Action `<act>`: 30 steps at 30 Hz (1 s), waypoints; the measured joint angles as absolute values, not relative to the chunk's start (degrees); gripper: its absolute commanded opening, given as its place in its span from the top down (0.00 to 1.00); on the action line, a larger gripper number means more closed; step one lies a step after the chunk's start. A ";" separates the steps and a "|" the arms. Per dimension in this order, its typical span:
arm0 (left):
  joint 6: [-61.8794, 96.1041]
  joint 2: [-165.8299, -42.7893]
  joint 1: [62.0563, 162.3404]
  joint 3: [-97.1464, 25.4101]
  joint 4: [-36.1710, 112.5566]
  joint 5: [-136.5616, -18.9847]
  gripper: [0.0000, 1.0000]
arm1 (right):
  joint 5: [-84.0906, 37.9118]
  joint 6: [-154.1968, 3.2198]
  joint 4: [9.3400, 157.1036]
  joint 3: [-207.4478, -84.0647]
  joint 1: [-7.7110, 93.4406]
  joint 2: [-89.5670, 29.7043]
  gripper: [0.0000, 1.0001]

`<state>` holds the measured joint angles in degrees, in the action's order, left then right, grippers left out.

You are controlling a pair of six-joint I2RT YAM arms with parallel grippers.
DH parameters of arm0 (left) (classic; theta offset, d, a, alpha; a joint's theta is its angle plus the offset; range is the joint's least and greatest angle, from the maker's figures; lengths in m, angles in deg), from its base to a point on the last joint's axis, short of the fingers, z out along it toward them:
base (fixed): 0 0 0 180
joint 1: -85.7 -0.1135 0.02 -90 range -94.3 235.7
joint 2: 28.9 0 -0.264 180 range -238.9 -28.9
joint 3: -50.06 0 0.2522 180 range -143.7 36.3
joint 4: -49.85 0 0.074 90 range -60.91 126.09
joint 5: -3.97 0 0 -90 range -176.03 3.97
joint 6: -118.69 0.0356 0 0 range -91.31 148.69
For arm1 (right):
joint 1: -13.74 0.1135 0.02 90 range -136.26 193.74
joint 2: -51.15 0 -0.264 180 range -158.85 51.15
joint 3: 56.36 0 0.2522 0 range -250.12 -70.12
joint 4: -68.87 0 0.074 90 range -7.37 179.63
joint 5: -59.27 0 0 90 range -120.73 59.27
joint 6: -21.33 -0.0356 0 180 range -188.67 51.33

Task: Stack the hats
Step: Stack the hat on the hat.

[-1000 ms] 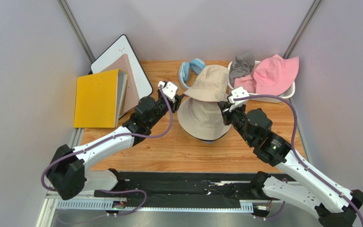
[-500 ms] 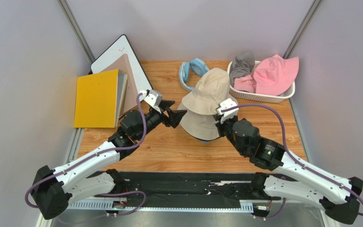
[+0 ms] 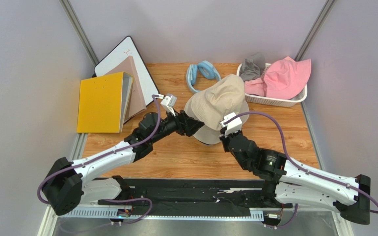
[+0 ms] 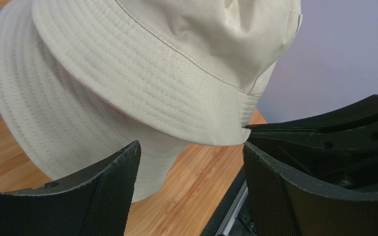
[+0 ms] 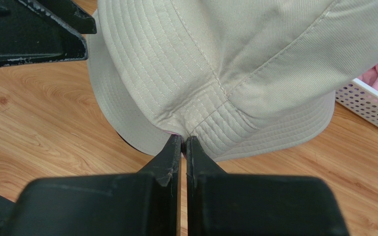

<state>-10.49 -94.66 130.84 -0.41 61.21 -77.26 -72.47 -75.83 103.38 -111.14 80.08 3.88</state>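
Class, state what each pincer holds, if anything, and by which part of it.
The right pincer is shut on the upper beige hat, pinching its brim edge. The left pincer stands open, holding nothing.

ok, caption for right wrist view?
Right claw pinching the brim of the upper beige hat, over a second beige hat.

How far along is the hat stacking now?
Done: the lower beige hat lies in place. In hand: the right gripper pinches the brim of the upper beige hat draped on it; the left gripper is open. Left: pink hat and grey hat wait in the basket.
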 measured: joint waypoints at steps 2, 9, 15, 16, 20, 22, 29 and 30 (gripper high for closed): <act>-12.15 -95.71 130.89 -0.30 63.03 -76.82 0.18 | -72.73 -76.38 103.29 -110.70 80.48 3.88 1.00; -17.42 -100.39 130.95 0.07 68.89 -76.19 0.21 | -72.86 -76.86 103.14 -110.24 80.78 3.99 1.00; -20.28 -102.97 130.95 0.07 70.85 -77.15 0.45 | -72.60 -76.84 102.96 -110.24 80.81 4.50 1.00; -20.85 -102.99 130.95 0.07 71.36 -77.54 0.52 | -72.42 -76.84 102.94 -110.24 80.81 4.54 1.00; -23.08 -102.99 130.98 0.07 73.52 -80.14 0.79 | -71.50 -76.84 102.94 -110.24 80.81 4.54 1.00; -23.75 -102.99 130.98 0.07 74.44 -81.11 0.90 | -70.96 -76.86 103.01 -110.24 80.83 4.54 1.00; -24.74 -103.32 131.06 0.07 75.27 -82.05 1.00 | -69.12 -78.35 104.91 -111.11 80.85 4.89 0.76; -24.78 -103.45 131.04 0.07 75.27 -82.02 1.00 | -68.75 -78.59 105.57 -111.53 80.87 5.09 0.66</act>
